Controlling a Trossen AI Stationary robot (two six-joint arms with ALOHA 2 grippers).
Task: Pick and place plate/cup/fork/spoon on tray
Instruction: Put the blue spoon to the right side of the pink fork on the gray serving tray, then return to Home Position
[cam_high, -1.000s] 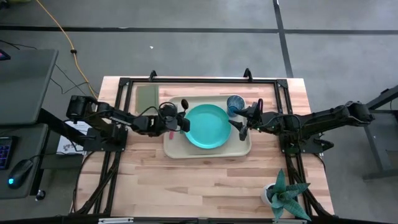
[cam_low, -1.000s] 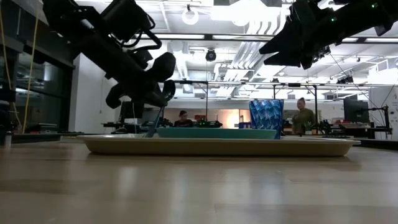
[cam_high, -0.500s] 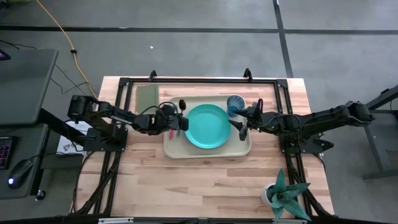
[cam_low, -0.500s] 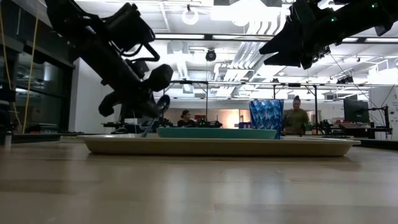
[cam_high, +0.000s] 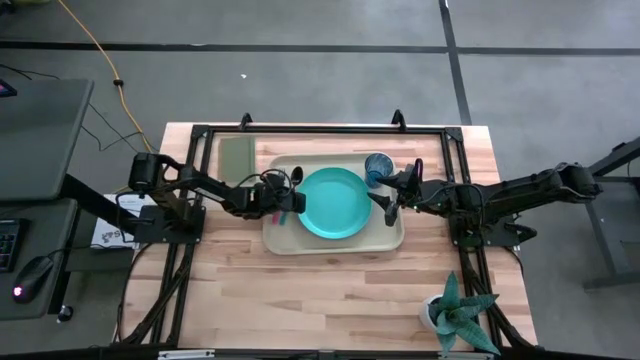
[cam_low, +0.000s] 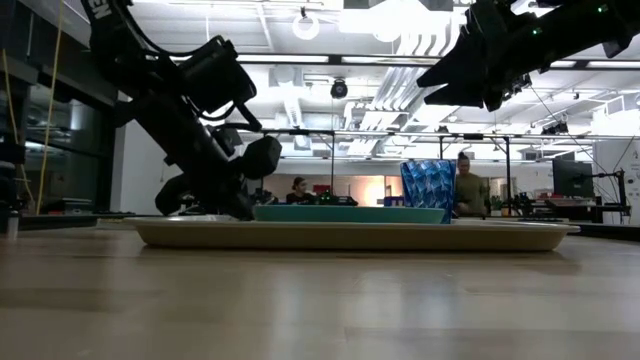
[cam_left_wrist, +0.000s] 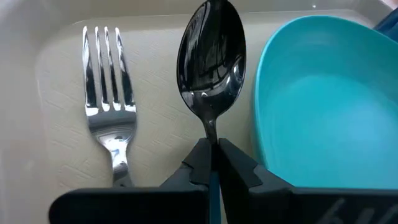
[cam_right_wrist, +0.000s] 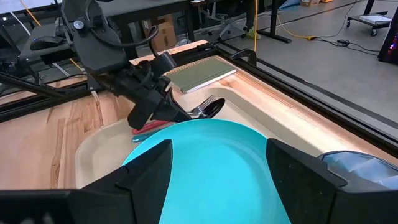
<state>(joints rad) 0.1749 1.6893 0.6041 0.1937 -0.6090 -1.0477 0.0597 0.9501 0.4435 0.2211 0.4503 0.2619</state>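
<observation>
The beige tray (cam_high: 282, 232) holds the teal plate (cam_high: 332, 203) and, at its far right corner, the dark-blue cup (cam_high: 378, 167). The fork (cam_left_wrist: 106, 106) lies on the tray floor left of the plate; its red handle (cam_right_wrist: 146, 129) shows in the right wrist view. My left gripper (cam_high: 287, 196) is low over the tray's left part, shut on the spoon (cam_left_wrist: 211, 59), whose dark bowl points toward the far edge between fork and plate. My right gripper (cam_high: 390, 205) hovers open and empty above the plate's right rim. My left gripper pinches the spoon's handle (cam_left_wrist: 213, 182) just behind the neck, between its two fingers. The fingers come slanting down from the near left and lie along the spoon. The spoon lies nearly flat, its bowl (cam_left_wrist: 211, 59) low over the tray; whether it touches I cannot tell.
An olive-green flat square (cam_high: 236, 154) lies on the table at the tray's far left. A potted plant (cam_high: 458, 312) stands at the near right corner. A dark frame (cam_high: 330, 129) runs along the table's far edge. People show in the room beyond (cam_low: 465, 185).
My left gripper has gone down toward the tray floor with the spoon and has tipped steeper. The spoon, earlier tilted with its bowl raised above the tray rim, now lies low beside the fork. My right gripper has kept still.
</observation>
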